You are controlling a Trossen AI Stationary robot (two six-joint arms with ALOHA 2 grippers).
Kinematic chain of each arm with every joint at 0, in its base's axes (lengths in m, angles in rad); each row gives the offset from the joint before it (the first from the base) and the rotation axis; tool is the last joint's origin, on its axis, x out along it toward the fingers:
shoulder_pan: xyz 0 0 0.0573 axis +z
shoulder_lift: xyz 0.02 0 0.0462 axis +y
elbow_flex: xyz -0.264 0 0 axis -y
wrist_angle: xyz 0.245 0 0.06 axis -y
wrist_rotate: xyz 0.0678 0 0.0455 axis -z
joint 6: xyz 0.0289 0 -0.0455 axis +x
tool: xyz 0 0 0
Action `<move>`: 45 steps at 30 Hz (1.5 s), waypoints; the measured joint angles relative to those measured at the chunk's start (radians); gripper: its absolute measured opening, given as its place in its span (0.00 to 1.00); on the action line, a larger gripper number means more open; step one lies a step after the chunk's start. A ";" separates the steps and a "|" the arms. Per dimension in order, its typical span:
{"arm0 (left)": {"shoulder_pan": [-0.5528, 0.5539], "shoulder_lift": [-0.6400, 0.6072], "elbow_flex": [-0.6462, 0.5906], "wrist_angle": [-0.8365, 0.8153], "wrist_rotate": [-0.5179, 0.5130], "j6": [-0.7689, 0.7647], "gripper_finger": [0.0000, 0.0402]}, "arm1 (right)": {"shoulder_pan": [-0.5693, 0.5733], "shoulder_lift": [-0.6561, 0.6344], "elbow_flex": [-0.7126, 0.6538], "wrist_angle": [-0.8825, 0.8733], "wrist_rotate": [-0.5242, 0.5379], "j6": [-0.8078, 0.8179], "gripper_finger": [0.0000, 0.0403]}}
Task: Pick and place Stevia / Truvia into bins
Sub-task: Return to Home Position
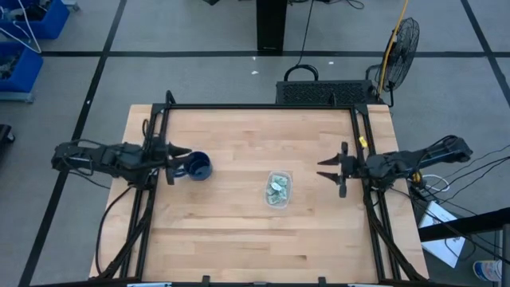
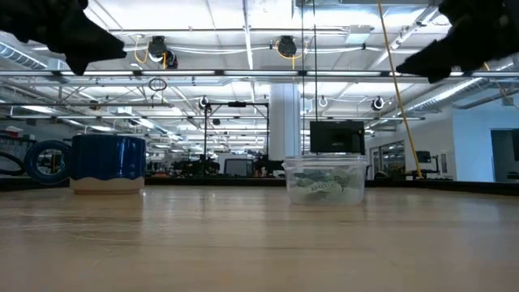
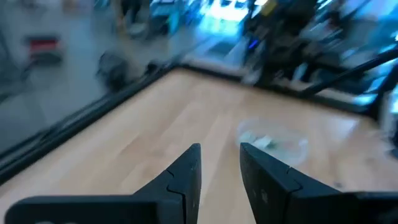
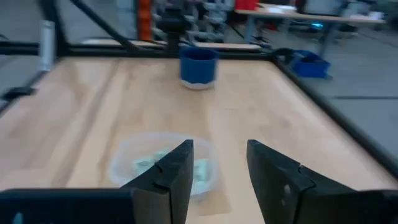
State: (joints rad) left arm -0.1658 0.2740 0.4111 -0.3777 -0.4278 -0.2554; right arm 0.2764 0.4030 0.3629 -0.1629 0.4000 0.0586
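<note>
The clear plastic tub [image 1: 277, 190] stands on its base at the table's middle, right of centre, and also shows in the low view [image 2: 324, 180]. Pale green and white Stevia packets [image 1: 277, 192] lie inside it; I see none loose on the wood. My left gripper [image 1: 177, 163] is open and raised at the table's left side, just left of the dark blue mug [image 1: 199, 166]. Its wrist view looks past the fingers [image 3: 219, 148] toward the tub [image 3: 273, 142]. My right gripper [image 1: 323, 169] is open and raised, right of the tub, which lies beyond its fingers [image 4: 219, 144].
The blue mug [image 2: 108, 162] stands upright on the table's left half, well left of the tub. A black frame [image 1: 263, 107] runs along the table's far, left and right edges. Bare wood [image 1: 255, 247] lies between the tub and the near edge.
</note>
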 joint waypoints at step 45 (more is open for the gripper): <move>0.000 -0.167 -0.400 0.447 0.113 0.096 0.29 | -0.011 -0.340 -0.310 0.212 -0.035 -0.131 0.35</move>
State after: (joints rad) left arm -0.1661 0.1066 0.0109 0.0689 -0.3149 -0.1593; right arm 0.2649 0.0628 0.0532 0.0495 0.3645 -0.0723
